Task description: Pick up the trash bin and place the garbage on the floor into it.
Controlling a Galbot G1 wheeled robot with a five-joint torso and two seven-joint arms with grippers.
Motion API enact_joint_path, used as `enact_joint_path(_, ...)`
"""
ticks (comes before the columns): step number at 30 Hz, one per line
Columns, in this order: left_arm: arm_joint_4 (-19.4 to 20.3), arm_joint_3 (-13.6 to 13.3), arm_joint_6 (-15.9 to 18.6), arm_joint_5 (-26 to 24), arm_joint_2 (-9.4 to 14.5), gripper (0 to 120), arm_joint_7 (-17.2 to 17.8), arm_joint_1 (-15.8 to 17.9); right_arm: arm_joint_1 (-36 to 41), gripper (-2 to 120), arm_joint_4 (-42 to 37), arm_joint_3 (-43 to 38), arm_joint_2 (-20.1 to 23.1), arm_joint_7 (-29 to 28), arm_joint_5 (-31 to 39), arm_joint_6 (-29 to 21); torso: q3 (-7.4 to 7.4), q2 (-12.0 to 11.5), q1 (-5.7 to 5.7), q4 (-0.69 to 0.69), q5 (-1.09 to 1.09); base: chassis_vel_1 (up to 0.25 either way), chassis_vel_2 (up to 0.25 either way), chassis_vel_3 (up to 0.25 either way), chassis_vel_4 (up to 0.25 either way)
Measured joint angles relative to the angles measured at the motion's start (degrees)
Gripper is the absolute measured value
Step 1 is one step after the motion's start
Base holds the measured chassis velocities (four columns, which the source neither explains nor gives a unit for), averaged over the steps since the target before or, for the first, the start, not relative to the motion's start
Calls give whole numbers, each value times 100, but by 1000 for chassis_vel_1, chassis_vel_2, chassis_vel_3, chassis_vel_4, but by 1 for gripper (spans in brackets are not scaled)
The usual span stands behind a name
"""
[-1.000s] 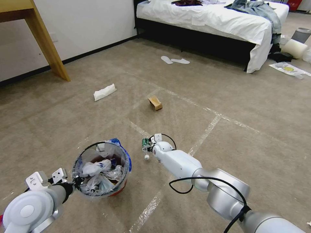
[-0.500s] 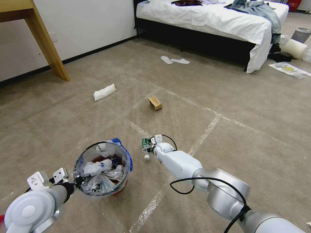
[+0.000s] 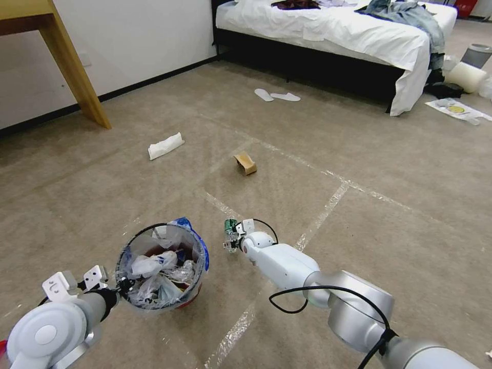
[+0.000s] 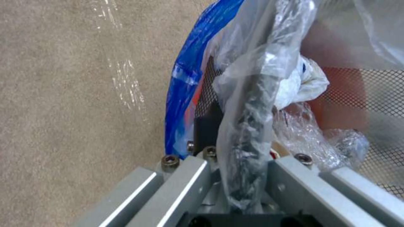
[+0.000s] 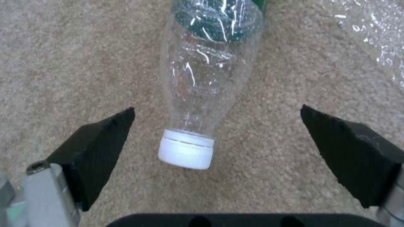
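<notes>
The left gripper (image 3: pixel 121 288) sat nearest the robot, low on the left, its jaws closed on the near rim of the bin (image 3: pixel 163 266); in the left wrist view the black rim and the clear liner (image 4: pixel 252 104) ran straight between the two metal fingers (image 4: pixel 185 183), with the liner's blue edge (image 4: pixel 185 82) folded over the outside. The bin stood upright on the floor (image 3: pixel 307 169), already holding crumpled white tissues (image 3: pixel 146 265) and clear wrap. Just right of the bin, the right gripper (image 3: pixel 231 241) reached low over the carpet with its jaws spread wide and nothing held; the right wrist view showed the two black pads (image 5: pixel 101 148) well apart on either side of the bottle (image 5: pixel 208 75), neither touching it. The bottle lay on the floor, clear plastic with a green label, its white cap (image 5: pixel 186 153) pointing back toward the gripper. Shiny tape lines (image 3: pixel 328 207) crossed the carpet beside the arm. Farther out, a brown carton (image 3: pixel 246 163) lay on its side near a tape line, and a white tissue (image 3: pixel 165 145) lay to its left, well apart from it. Beyond these a pair of white slippers (image 3: pixel 277 95) rested near the bed (image 3: pixel 333 25), and a wooden bench leg (image 3: pixel 77 77) stood at the far left by the wall.
</notes>
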State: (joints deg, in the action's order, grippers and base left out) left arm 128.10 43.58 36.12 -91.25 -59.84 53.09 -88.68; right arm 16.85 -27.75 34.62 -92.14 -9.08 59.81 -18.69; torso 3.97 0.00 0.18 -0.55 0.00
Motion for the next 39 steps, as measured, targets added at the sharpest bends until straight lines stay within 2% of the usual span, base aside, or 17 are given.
enact_joint_path(4,-13,-11,-2,6,1,0,-8,5,24,100,35,-7,0,62,-1,46,0,0,0,0,0,0,0,0,0)
enact_joint_path(10,-47,-65,-2,68,-29,0,-39,3,80,100,172,-37,0,488,-72,488,0,0,0,0,-1,0,0,0,0)
enact_joint_path(16,-58,-70,-6,83,-40,0,-46,12,116,100,220,-37,0,646,-146,668,0,0,0,0,-1,0,0,0,0)
enact_joint_path(39,-71,-217,-13,186,-132,0,-87,38,279,96,339,-58,0,684,-326,762,0,-1,0,0,0,0,0,0,0)
